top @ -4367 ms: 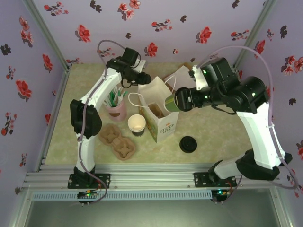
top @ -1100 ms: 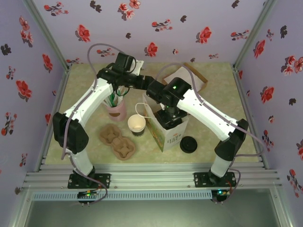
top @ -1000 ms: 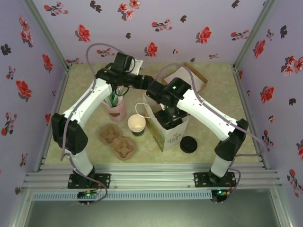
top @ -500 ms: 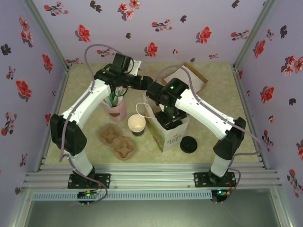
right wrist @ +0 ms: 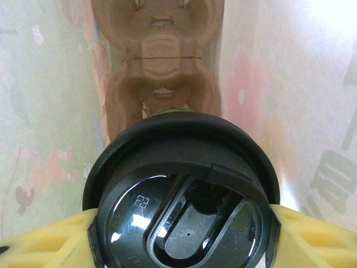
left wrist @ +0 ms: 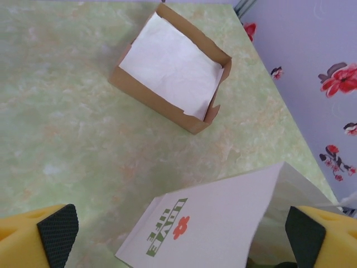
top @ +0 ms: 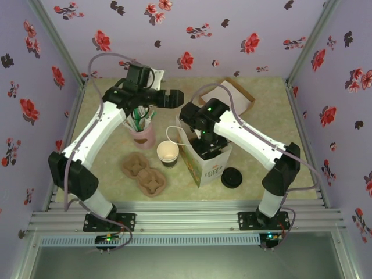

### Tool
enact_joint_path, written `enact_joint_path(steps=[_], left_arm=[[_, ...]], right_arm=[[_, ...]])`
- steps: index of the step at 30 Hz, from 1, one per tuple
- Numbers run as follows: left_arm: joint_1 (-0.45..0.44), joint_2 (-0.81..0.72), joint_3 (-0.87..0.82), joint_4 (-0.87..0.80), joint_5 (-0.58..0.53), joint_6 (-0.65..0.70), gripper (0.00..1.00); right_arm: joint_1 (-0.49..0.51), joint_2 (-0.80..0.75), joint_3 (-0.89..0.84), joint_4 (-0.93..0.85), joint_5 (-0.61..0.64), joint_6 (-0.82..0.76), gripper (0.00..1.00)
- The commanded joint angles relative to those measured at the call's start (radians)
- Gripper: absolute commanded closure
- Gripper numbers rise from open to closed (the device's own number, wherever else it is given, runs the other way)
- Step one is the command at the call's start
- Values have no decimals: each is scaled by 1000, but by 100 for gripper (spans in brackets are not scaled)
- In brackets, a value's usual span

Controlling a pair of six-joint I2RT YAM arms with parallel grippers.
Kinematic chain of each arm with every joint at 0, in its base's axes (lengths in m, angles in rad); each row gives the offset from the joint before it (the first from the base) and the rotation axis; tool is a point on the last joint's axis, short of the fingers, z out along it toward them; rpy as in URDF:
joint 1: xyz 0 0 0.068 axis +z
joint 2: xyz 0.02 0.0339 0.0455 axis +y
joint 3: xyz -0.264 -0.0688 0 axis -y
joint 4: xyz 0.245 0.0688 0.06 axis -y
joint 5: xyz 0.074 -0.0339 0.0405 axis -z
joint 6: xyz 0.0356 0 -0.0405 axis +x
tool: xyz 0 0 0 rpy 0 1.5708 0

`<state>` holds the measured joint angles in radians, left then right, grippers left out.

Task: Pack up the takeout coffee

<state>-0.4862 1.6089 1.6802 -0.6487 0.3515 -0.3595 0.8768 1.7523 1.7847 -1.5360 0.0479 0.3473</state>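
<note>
The left gripper [top: 174, 97] has been drawn back from the paper bag [top: 208, 167], its fingers [left wrist: 54, 239] spread wider; the lidded cup [right wrist: 184, 190] has been lowered into the bag.

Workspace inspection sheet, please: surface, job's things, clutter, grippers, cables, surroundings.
Surface: green marbled tabletop, nothing spilled seen.
Job's things: open white-rimmed paper cup beside white paper bag; round black plastic lid loose on table.
Clutter: pink cup of stirrers, brown pulp carriers, brown paper-lined box.
Grippers: left gripper jaws open by bag; right gripper jaws shut on black-lidded cup inside bag.
Cables: grey cable loops above arms, unsnagged.
Surroundings: lilac flowered walls.
</note>
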Motion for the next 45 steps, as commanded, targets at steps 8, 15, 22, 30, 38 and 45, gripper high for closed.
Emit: enact_joint_path(steps=[8,15,22,30,38,45], left_arm=[[14,-255,-111,1,-43,-32,1],[-12,-426,-200,-90,-49,-27,1],[-94,-531,-222,-201,-114,-36,5],[-152,-589,-291,-220,-152,-64,9],[-184,-616,-314,-197,-154,-81,9],[-215,-601,-329,-165,-144,-89,9]], right_arm=[[-10,-42,-17,23,-6,-10,35],[-9,-60,-33,42,-8,-13,35],[-9,-60,-30,54,-15,-19,35],[-9,-79,-43,79,-8,-25,35],[-9,-90,-76,125,-11,-35,35],[-9,-109,-106,158,-11,-36,35]])
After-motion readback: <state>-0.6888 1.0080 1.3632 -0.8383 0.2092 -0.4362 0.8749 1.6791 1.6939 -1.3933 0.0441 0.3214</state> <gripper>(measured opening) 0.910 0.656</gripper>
